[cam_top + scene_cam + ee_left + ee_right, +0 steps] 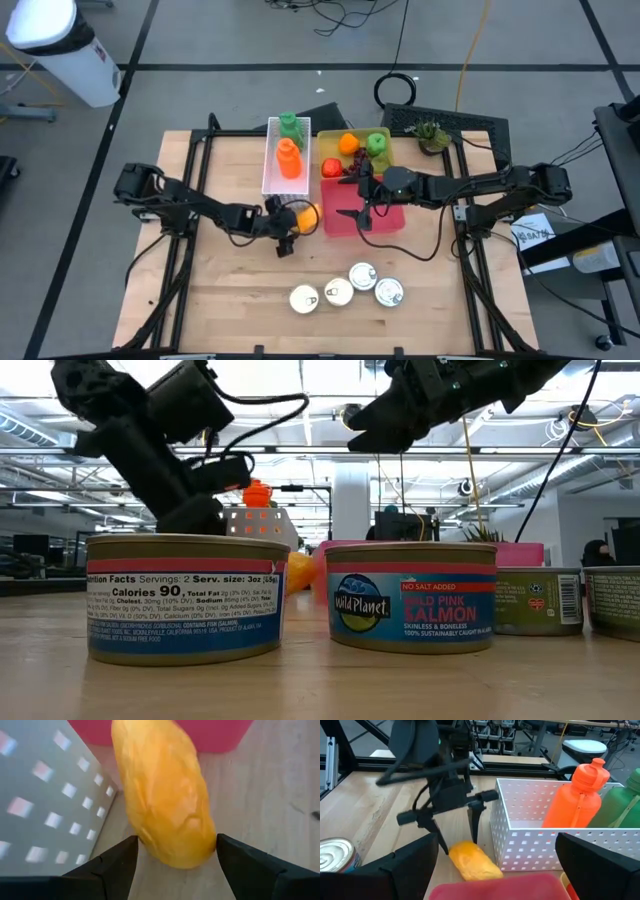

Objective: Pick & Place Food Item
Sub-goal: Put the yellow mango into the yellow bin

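The left gripper (291,222) is low over the wooden desk (230,290), just beside the white perforated basket (272,160), with its jaws set around the near end of a yellow-orange mango (162,795). In the left wrist view one dark finger (117,862) sits on each side of the fruit, close against its skin; whether they actually press it cannot be told. The mango lies on the desk between the white basket and the pink bin (385,220), its far end nearly at the bin's wall (the right wrist view shows it (472,861) resting flat on the wood with the left arm's fingers straddling it from above).

The right gripper (365,200) hangs over the pink bin with its jaws spread wide and nothing between them.

In the white basket stand an orange bottle (289,160) and a green bottle (291,126). A yellow bin (385,133) behind the pink one holds small fruit pieces. Four tin cans (345,288) sit in a loose row near the desk's front edge; the low view reads one label as pink salmon (412,608).
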`<state>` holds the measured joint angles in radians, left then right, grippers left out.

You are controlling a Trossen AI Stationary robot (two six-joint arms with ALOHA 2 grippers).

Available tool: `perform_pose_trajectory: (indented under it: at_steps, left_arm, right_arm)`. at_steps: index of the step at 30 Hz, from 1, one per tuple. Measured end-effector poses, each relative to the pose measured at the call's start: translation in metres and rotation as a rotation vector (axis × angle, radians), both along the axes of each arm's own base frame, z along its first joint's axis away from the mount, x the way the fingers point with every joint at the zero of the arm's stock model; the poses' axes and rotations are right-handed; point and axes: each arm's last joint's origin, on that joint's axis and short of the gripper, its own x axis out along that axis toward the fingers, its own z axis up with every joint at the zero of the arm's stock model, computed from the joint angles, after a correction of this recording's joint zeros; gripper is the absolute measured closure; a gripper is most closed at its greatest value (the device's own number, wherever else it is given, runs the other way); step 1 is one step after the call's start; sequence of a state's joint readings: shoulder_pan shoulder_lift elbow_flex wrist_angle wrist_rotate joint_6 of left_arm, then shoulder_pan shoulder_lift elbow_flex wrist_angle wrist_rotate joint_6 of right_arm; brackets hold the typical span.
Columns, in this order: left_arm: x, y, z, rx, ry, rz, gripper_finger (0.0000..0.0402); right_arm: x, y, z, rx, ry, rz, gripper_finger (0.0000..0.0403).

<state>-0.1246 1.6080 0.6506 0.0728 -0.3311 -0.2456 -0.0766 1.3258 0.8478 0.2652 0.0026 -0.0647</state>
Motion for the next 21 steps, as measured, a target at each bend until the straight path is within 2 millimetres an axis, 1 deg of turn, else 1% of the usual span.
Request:
perform_pose_trajectory:
  at_steps: [3,7,15,21]
  left_arm:
    - [0.001,0.000,-0.008,0.002,0.023,-0.001,0.0128]
    - [0.002,0.000,-0.011,0.007,0.029,-0.003,0.0128]
    - [0.009,-0.001,-0.005,-0.003,-0.055,-0.032,0.0154]
    - [0.010,-0.001,0.000,-0.066,-0.115,0.035,0.0158]
  right_arm:
    - [0.000,0.000,0.000,0.000,0.000,-0.001,0.0023]
    - [0.000,0.000,0.000,0.000,0.000,0.000,0.0023]
    - [0.000,0.000,0.000,0.000,0.000,0.000,0.0023]
    - [0.000,0.000,0.000,0.000,0.000,0.000,0.0023]
